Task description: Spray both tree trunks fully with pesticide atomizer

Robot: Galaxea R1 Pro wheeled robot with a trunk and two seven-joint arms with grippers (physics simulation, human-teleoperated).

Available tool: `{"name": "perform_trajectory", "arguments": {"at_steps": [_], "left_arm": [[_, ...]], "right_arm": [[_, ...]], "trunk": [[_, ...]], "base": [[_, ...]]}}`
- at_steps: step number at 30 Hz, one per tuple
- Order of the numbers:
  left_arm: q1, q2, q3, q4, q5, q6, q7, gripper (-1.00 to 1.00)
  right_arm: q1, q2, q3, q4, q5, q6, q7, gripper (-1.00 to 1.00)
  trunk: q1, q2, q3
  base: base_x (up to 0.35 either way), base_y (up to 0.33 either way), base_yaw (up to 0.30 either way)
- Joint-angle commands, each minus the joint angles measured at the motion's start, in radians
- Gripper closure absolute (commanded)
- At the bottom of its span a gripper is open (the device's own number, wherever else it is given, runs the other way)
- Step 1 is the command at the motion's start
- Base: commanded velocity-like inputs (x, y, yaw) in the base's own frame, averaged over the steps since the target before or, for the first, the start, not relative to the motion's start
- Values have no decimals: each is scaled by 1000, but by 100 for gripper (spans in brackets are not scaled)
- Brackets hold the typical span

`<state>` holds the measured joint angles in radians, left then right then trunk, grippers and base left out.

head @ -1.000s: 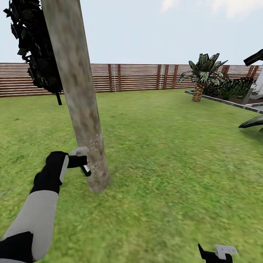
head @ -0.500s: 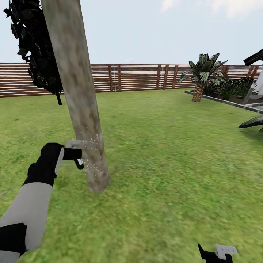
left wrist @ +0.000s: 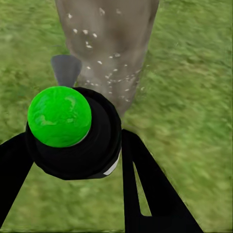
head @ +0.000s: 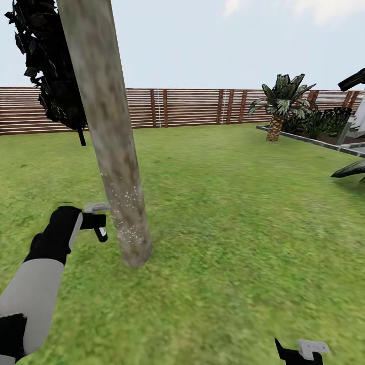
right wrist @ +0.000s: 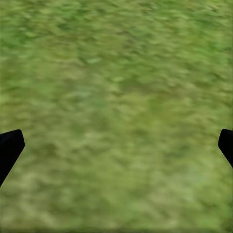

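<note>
Path ahead of left gripper (head: 96, 223) blocked by tree trunk (head: 109, 132)

Open lawn (head: 243, 213) is left all round the trunk; fence (head: 192, 106) and short palm (head: 281, 104) are set well apart.

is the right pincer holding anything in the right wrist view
No, the right pincer is open, its two dark fingertips far apart at the frame's edges with bare grass between them.

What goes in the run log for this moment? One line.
left pincer: shut on atomizer, beside trunk | pesticide: specks low on trunk | right pincer: open over grass
</note>
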<state>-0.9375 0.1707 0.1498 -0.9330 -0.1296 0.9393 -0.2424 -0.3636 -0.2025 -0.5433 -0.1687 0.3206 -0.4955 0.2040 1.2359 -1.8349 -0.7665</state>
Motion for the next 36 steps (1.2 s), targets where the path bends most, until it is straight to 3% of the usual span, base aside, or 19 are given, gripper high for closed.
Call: {"name": "perform_trajectory", "arguments": {"at_steps": [1, 4, 7, 15, 19, 21, 25, 33, 36], "left_arm": [[12, 0, 0, 43, -1, -53, 0, 100], [21, 0, 0, 163, -5, -156, 2, 100], [23, 0, 1, 335, -9, -306, 9, 100], [23, -5, 1, 537, -1, -509, 39, 100], [23, -13, 5, 629, 3, -612, 104, 100], [23, -43, 8, 704, 10, -681, 201, 100], [41, -73, 8, 765, 15, -704, 315, 100], [61, -124, 11, 763, 17, -704, 324, 100], [62, -161, 13, 763, 18, -704, 328, 100]], "right_arm": [[0, 0, 0, 0, 0, 0, 0, -100], [0, 0, 0, 0, 0, 0, 0, -100], [0, 0, 0, 0, 0, 0, 0, -100], [0, 0, 0, 0, 0, 0, 0, -100], [0, 0, 0, 0, 0, 0, 0, -100], [0, 0, 0, 0, 0, 0, -1, -100], [0, 0, 0, 0, 0, 0, -1, -100], [0, 0, -1, -1, -2, 0, -2, -100], [0, 0, -1, -2, -3, 0, -2, -100]], "trunk": [[0, 0, 0], [0, 0, 0], [0, 0, 0], [0, 0, 0], [0, 0, 0], [0, 0, 0], [0, 0, 0], [0, 0, 0], [0, 0, 0]], "base": [[0, 0, 0], [0, 0, 0], [0, 0, 0], [0, 0, 0], [0, 0, 0], [0, 0, 0], [0, 0, 0], [0, -93, 14], [0, -267, 224]]}}
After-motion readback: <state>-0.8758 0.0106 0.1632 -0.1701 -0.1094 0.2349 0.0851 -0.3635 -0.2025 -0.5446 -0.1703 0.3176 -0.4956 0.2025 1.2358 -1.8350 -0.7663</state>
